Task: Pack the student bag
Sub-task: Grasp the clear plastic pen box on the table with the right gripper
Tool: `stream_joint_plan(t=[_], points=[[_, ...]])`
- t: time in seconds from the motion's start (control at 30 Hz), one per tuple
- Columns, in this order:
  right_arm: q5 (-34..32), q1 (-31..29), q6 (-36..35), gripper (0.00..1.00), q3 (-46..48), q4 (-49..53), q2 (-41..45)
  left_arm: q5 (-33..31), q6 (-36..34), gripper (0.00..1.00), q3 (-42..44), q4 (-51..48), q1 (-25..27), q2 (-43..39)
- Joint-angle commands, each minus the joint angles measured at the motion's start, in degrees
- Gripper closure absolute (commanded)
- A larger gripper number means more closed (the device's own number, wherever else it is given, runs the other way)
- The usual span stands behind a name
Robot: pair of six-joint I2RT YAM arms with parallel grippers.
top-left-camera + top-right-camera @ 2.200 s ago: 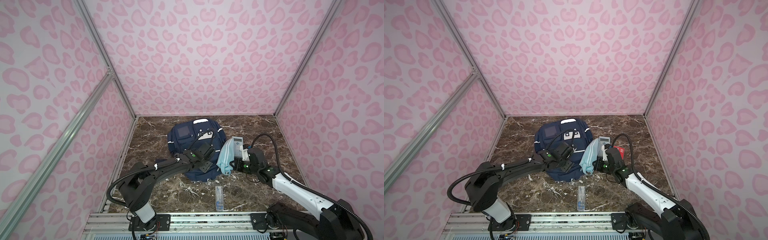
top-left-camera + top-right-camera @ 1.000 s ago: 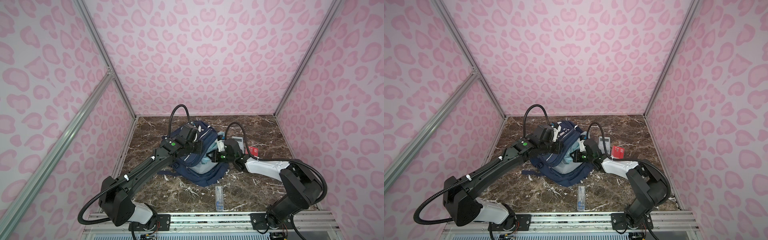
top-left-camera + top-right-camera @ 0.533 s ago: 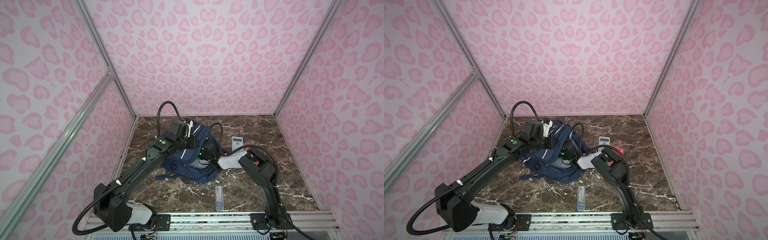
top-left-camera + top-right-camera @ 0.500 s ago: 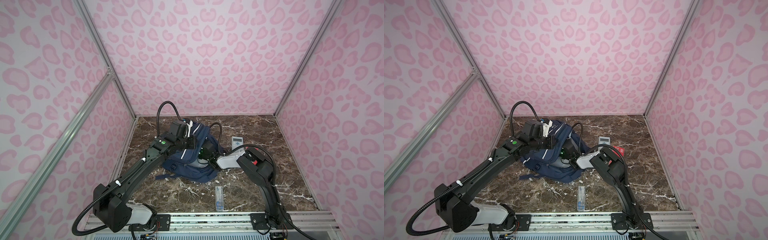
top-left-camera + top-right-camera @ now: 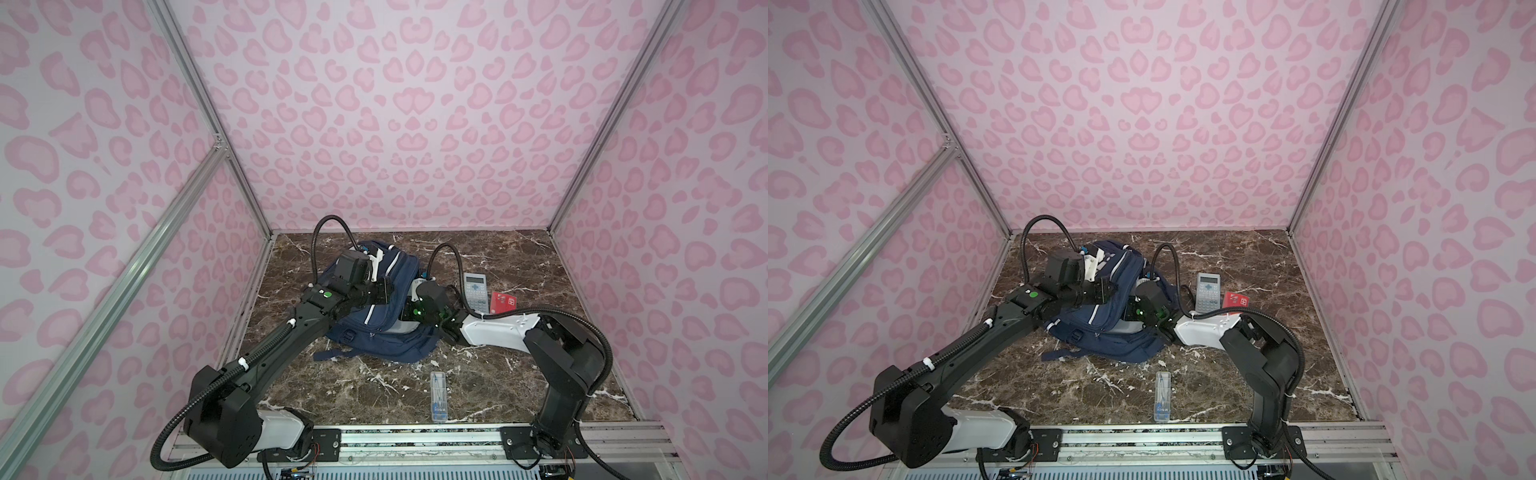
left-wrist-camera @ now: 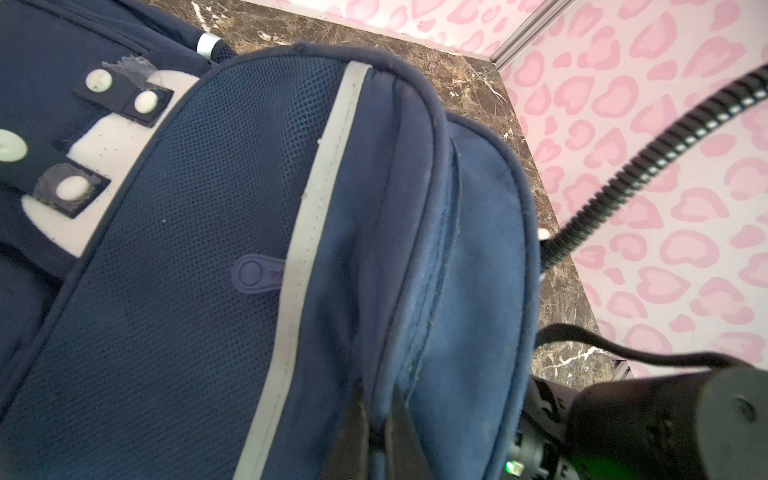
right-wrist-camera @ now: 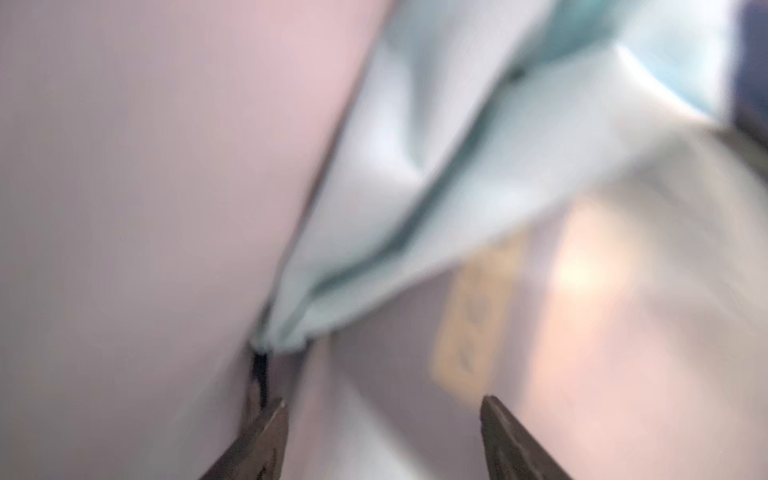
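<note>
Though top views hide it, the right gripper gapes.

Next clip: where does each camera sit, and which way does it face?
Top views: high above the arm bases, looking down at the marble table, left arm, right arm and student bag; nearly equal pictures.
Left wrist: on the left arm, facing along the left claw, shut on a fold of the bag; the right arm's wrist shows too.
Right wrist: on the right arm, close and blurred; open right claw facing the light-blue pencil pouch.
Shared: top views and left wrist both show the bag's reflective stripe.
</note>
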State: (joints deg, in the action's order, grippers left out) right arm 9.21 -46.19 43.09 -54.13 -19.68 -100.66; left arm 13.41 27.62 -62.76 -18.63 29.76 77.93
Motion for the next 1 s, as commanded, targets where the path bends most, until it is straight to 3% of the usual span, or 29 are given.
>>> stream_joint_plan(t=[0.0, 0.07, 0.17, 0.23, 0.37, 0.4, 0.5, 0.73, 0.97], points=[[-4.4, -0.6, -5.0, 0.08, 3.9, 7.6, 5.8, -4.0, 0.0, 0.97, 0.8, 1.7, -0.2, 0.2], [-10.8, -2.4, -8.5, 0.02, 5.7, 13.3, 11.4, -4.7, 0.2, 0.97, 1.8, 1.9, -0.3, 0.0], [-27.8, -8.4, -14.8, 0.02, 7.8, 21.2, 19.2, -4.0, 0.5, 0.97, 3.3, 2.8, -0.2, -0.5], [-34.2, -9.3, -11.2, 0.02, 8.9, 28.2, 21.5, -3.7, 0.4, 0.97, 4.2, 3.1, -0.2, -0.8], [-23.3, -6.5, -4.4, 0.07, 8.3, 44.4, 20.0, -3.1, 1.1, 0.97, 5.3, 4.2, -0.2, -0.2], [-23.8, -9.2, -3.0, 0.03, 10.1, 44.8, 20.8, -2.4, 1.6, 0.97, 5.4, 4.9, -0.3, 0.1], [-27.4, -18.2, 3.3, 0.02, 12.0, 47.7, 23.3, -0.4, 3.1, 0.97, 5.9, 7.4, -0.2, 1.1], [-20.6, -24.7, 13.7, 0.02, 17.2, 43.4, 21.3, -0.3, 3.2, 0.97, 6.0, 7.0, -0.1, 1.8], [-18.5, -25.7, 14.0, 0.23, 18.9, 41.0, 18.5, -1.3, 2.9, 0.97, 6.7, 6.3, -0.1, 0.4]])
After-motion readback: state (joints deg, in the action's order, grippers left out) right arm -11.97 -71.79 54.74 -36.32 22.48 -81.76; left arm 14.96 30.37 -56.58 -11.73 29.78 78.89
